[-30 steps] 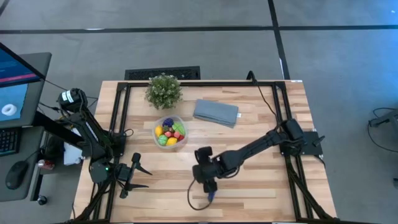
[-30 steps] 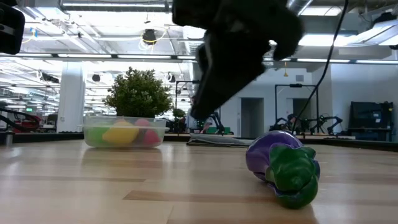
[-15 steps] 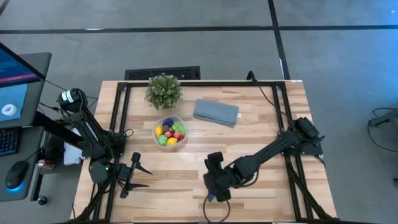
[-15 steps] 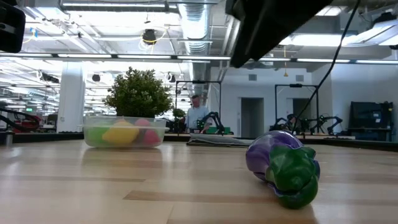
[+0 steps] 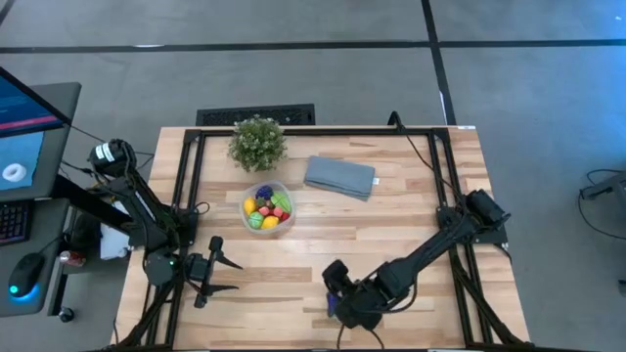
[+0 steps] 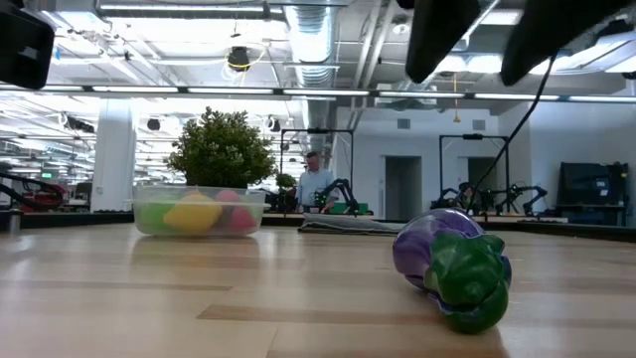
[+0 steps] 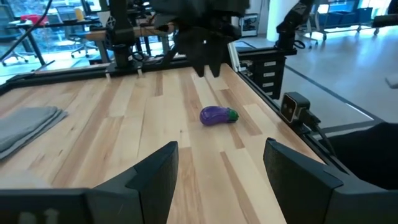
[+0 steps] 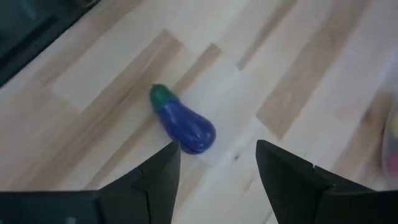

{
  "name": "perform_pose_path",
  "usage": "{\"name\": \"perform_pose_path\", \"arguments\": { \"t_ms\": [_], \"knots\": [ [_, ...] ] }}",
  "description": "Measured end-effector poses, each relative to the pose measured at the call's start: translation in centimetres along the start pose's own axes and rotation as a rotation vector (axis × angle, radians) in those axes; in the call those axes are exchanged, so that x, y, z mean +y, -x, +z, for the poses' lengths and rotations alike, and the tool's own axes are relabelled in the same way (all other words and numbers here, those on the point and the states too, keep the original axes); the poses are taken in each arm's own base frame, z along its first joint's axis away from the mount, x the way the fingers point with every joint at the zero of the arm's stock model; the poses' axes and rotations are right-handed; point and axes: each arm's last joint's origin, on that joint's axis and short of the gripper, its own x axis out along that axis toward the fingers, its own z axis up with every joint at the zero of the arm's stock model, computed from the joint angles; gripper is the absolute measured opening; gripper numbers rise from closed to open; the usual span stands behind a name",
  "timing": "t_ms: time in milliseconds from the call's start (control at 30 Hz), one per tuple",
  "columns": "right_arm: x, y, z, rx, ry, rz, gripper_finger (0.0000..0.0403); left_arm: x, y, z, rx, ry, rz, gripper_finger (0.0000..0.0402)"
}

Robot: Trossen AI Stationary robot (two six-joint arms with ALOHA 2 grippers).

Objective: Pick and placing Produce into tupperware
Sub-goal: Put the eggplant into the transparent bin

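Right gripper (image 8: 214,171), jaws open and empty above the eggplant (image 8: 182,123) near the bench's front edge, should straddle its middle before closing; left gripper (image 7: 217,171) waits open.

The high view looks straight down on the whole desk (image 5: 391,225). The low view sits at desk level, facing the room, close to the eggplant (image 6: 452,264). The left wrist view looks across the desk toward the eggplant (image 7: 217,115). The right wrist view looks steeply down on it from close above. Four views share the eggplant.
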Motion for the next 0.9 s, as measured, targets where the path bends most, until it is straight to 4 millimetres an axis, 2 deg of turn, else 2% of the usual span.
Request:
{"name": "perform_pose_path", "arguments": {
  "t_ms": [200,367,700,900],
  "knots": [
    [0.4,-1.6,-0.2,0.041,0.119,0.012,0.0234,0.1,-0.1,0.1,-0.004,0.029,0.008,0.0226],
    [1.0,-3.7,-0.8,0.117,0.206,0.038,0.0234,0.1,-0.1,0.1,-0.005,0.059,0.011,0.0226],
    [1.0,-3.7,-0.9,0.131,0.277,0.023,0.0234,0.1,-0.1,0.2,-0.015,0.075,0.014,0.0226],
    [1.4,-5.2,-1.2,0.164,0.309,0.035,0.0234,0.1,-0.1,0.2,-0.015,0.075,0.014,0.0226]
  ]
}}
